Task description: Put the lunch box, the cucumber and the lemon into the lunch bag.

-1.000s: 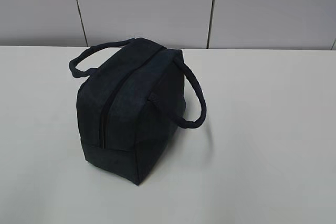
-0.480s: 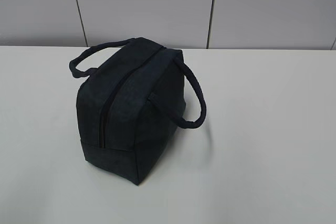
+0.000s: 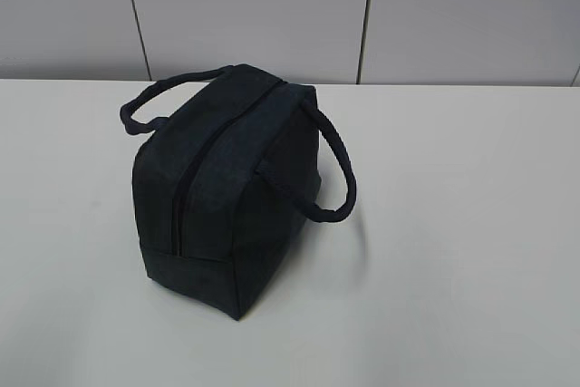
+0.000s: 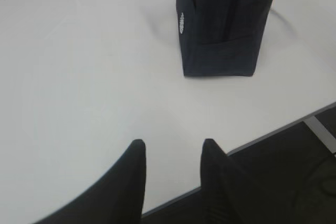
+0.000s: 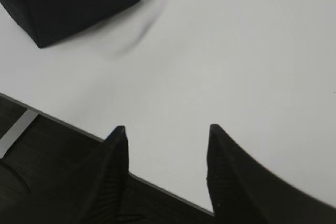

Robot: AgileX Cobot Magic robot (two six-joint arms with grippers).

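1. the white table [image 3: 453, 251] fills the lower two thirds of the exterior view, with a pale panelled wall [image 3: 245, 6] across the top of the frame; in both wrist views its near edge runs across the lower part of the frame over a dark floor.
2. the lunch bag [image 3: 227, 197], dark navy and boxy, stands on the table left of centre in the exterior view; in the left wrist view it sits at the top of the frame, right of centre, and in the right wrist view only a corner of it shows at the upper left.
3. its zipper [image 3: 186, 192] runs along the top and down the near end, and it looks drawn shut; a ring pull cannot be made out.
4. two loop handles flank the bag: one [image 3: 149, 101] at the upper left, the other [image 3: 335, 178] drooping on the right side, its low end near the table.
5. the left gripper [image 4: 172, 153] sits at the bottom centre of its wrist view, jaws parted with nothing between them, well apart from the bag.
6. the right gripper [image 5: 165, 137] sits at the bottom of its wrist view over the table edge, jaws set wider and empty.
7. a small pale mark [image 4: 182, 23] shows on the bag's left face in the left wrist view; too small to read.
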